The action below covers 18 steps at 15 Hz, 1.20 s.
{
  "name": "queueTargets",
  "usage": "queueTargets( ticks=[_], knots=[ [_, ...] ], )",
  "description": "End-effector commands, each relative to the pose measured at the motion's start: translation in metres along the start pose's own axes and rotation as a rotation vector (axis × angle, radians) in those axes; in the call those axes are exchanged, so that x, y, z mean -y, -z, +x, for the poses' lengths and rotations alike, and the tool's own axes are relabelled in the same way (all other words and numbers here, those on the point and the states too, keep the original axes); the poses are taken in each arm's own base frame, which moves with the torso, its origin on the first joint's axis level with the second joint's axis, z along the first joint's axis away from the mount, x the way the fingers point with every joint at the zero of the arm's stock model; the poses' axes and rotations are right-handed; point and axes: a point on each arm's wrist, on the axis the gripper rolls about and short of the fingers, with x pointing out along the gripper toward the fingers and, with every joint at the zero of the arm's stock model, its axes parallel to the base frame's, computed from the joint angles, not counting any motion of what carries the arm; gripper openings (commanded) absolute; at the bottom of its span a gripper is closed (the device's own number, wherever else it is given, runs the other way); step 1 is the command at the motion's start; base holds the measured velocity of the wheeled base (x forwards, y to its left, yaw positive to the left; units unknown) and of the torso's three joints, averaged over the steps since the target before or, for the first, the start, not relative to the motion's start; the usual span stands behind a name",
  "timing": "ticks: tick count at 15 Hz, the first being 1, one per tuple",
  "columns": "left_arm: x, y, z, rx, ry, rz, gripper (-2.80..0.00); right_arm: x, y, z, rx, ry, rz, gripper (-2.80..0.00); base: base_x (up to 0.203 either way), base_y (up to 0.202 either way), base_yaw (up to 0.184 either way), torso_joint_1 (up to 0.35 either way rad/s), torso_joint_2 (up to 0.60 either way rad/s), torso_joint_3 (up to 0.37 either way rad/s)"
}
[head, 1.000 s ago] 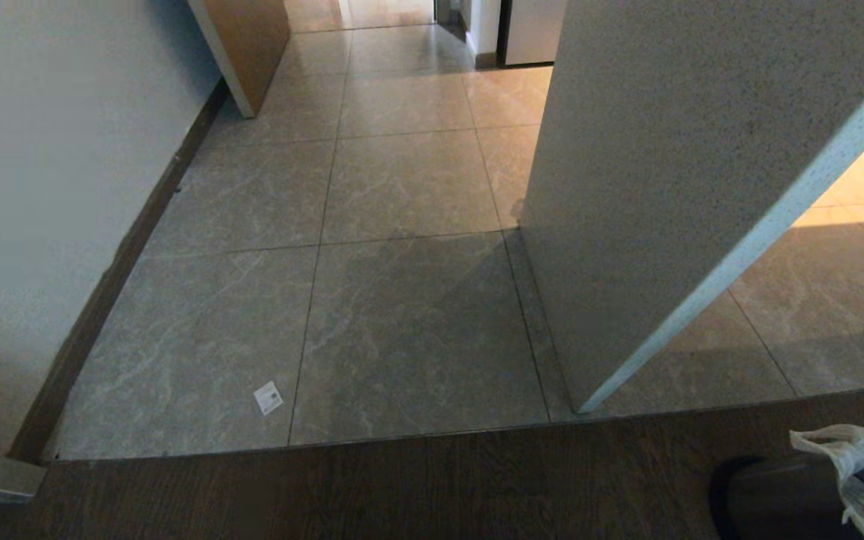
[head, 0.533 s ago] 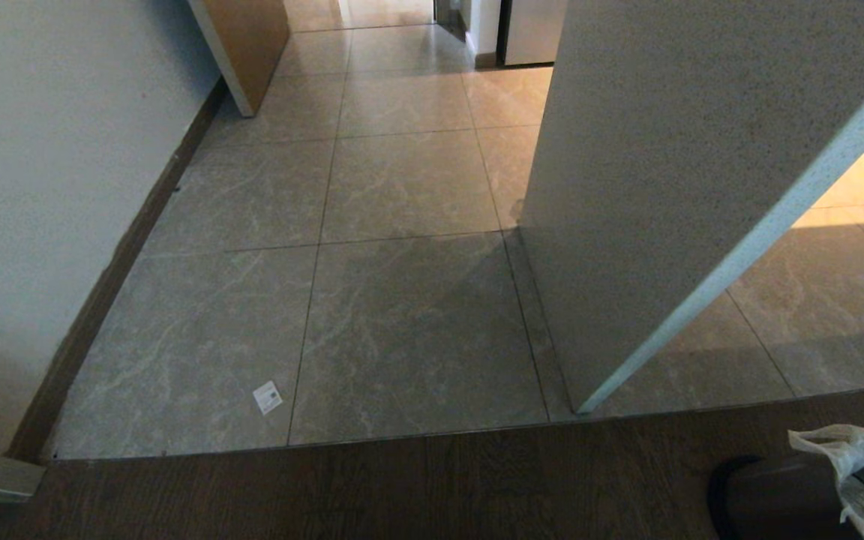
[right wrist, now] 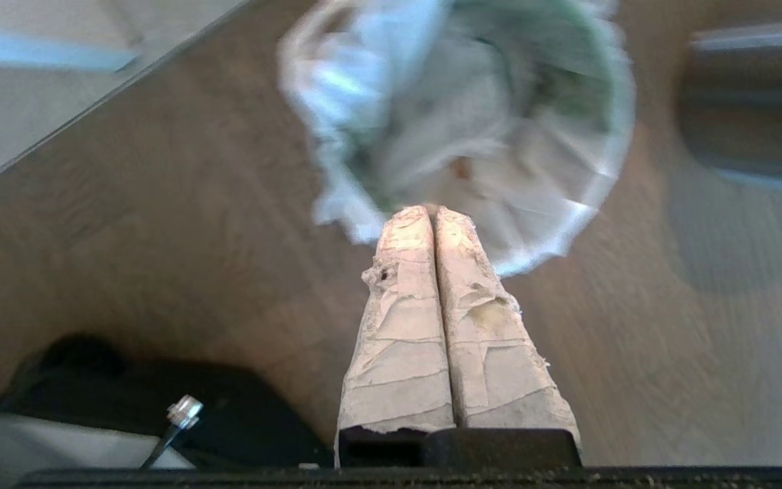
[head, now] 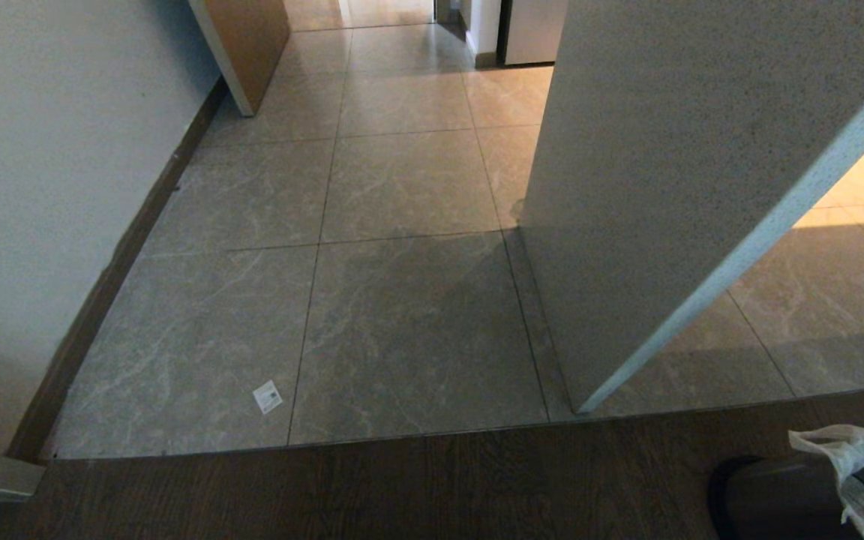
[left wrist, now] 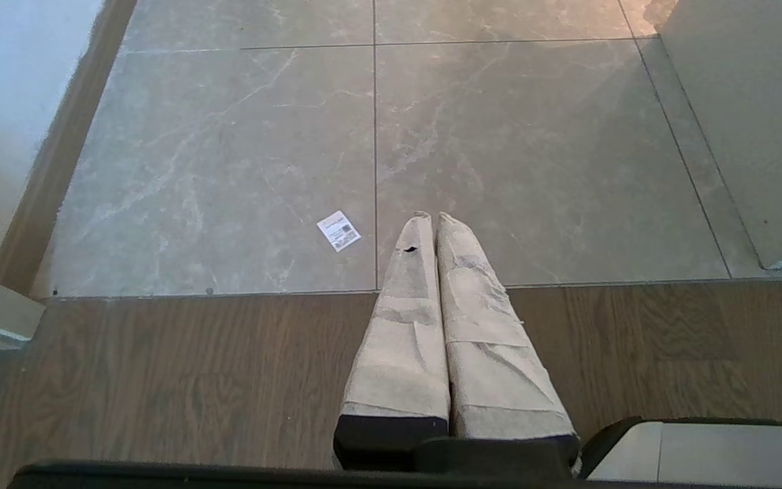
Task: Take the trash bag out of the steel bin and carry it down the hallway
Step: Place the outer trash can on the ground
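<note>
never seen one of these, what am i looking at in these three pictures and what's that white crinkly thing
It's a wheeled robot with two arms. The wide picture is from its head, looking down the tiled hallway; the other two come from cameras behind each arm's fingers. The left gripper is shut and empty, above a wood floor near a paper scrap. The right gripper is shut above the trash bag, the crinkly thing, with the steel bin beside it.

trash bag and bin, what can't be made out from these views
- Trash bag: right wrist view is blurred, so the green print and contents are unreadable; head view cuts it off.
- Steel bin: cut off in both views.
- Right gripper: fingertips shut above the bag; the bag itself is blurred.
- Paper label: too small to read.
</note>
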Motion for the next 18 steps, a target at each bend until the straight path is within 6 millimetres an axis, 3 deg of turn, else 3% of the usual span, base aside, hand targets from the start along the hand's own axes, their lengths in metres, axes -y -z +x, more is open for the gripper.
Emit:
queueTargets(
  ticks=[1, 7, 10, 14, 15, 18],
  knots=[
    [0.0, 0.0, 0.0, 0.0, -0.001, -0.001, -2.8, -0.017, -0.001, -0.004, 0.005, -0.025, -0.041, -2.8, 0.0, 0.0, 0.0, 0.0, 0.0, 0.0],
    [0.0, 0.0, 0.0, 0.0, -0.001, -0.001, -2.8, -0.029, 0.001, 0.007, -0.077, 0.024, -0.079, -2.8, 0.0, 0.0, 0.0, 0.0, 0.0, 0.0],
    [0.0, 0.0, 0.0, 0.0, -0.001, -0.001, -2.8, -0.026, 0.007, 0.017, -0.1, 0.028, -0.079, -2.8, 0.0, 0.0, 0.0, 0.0, 0.0, 0.0],
    [0.0, 0.0, 0.0, 0.0, -0.001, -0.001, -2.8, -0.007, 0.015, 0.045, -0.202, 0.181, -0.076, -2.8, 0.0, 0.0, 0.0, 0.0, 0.0, 0.0],
    [0.0, 0.0, 0.0, 0.0, -0.001, -0.001, -2.8, -0.001, 0.017, 0.052, -0.208, 0.195, -0.074, 0.0, 0.0, 0.0, 0.0, 0.0, 0.0, 0.0],
    [0.0, 0.0, 0.0, 0.0, -0.001, -0.001, -2.8, 0.012, 0.022, 0.073, -0.187, 0.254, -0.104, 0.0, 0.0, 0.0, 0.0, 0.0, 0.0, 0.0]
  ],
)
